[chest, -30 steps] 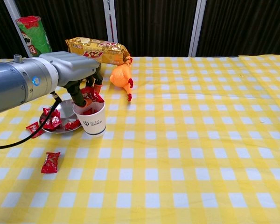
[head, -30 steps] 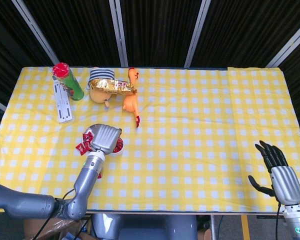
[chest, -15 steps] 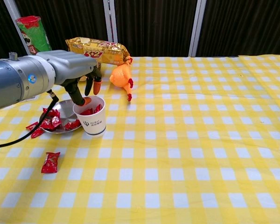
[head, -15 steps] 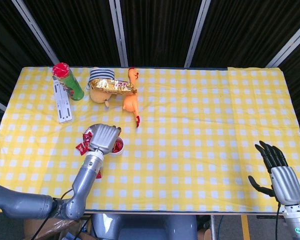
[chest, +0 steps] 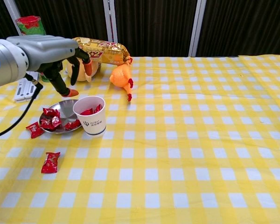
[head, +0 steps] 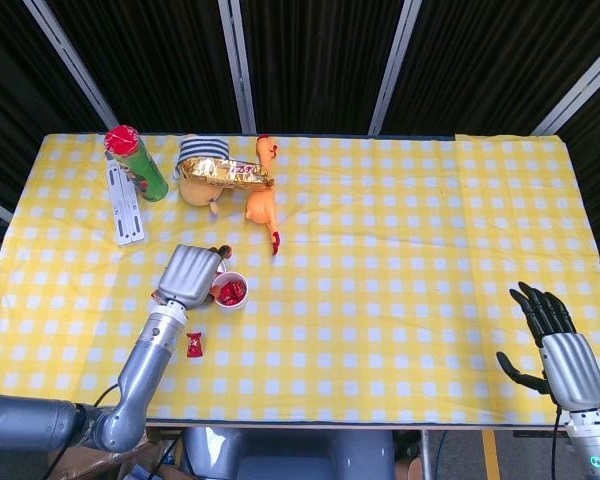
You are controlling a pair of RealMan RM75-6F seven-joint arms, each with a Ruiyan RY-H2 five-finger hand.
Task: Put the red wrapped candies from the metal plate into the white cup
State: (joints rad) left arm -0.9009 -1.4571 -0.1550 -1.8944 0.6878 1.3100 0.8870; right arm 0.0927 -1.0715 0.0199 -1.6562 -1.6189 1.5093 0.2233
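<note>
Partway there: your left hand point(chest: 67, 58) hovers empty, fingers loosely spread, above the plate point(chest: 64, 106). Below it, candies point(chest: 50, 119) remain there; some sit in the cup point(chest: 90, 115) beside. Right hand point(head: 560, 345) idles open.

Red wrapped candies point(chest: 50, 119) lying in a shiny metal plate point(chest: 64, 108), more inside the upright white cup point(chest: 90, 115) touching it, two loose nearby.

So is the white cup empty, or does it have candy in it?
Not empty. The white cup stands upright, and red wrapped candies show inside its rim in both views.
</note>
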